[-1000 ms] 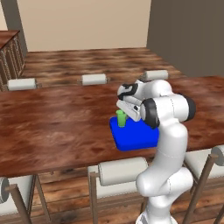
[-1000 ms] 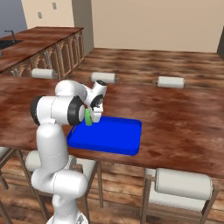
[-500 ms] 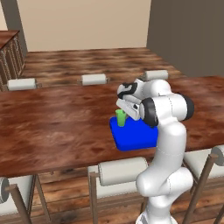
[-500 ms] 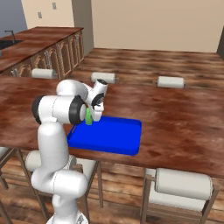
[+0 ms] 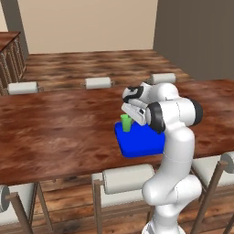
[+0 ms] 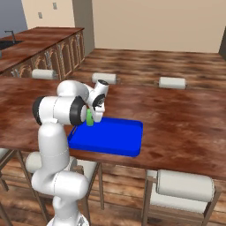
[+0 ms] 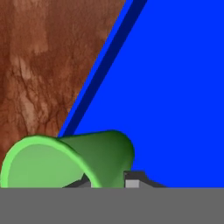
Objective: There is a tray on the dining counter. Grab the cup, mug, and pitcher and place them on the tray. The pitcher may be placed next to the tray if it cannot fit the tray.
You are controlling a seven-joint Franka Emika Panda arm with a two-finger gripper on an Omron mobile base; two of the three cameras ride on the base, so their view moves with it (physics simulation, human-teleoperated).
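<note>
The small green cup (image 5: 126, 122) (image 6: 89, 118) is upright at the far left corner of the blue tray (image 5: 142, 145) (image 6: 115, 142), which lies on the reddish-brown dining counter (image 5: 59, 132) (image 6: 185, 119). My gripper (image 5: 130, 118) (image 6: 94, 114) comes down from above and is shut on the cup's rim wall. In the hand view the cup (image 7: 87, 155) fills the lower left, with its base over the tray (image 7: 183, 87) just inside the rim and the counter (image 7: 39, 65) beyond. Whether the cup touches the tray floor is unclear. Mug and pitcher are out of view.
Pale cushioned stools line the near side (image 5: 128, 179) (image 6: 187, 185) and the far side (image 5: 98, 83) (image 6: 172, 82) of the counter. A second wood counter with cabinets (image 6: 39, 42) runs along the back left. Most of the tray's floor to the cup's right is bare.
</note>
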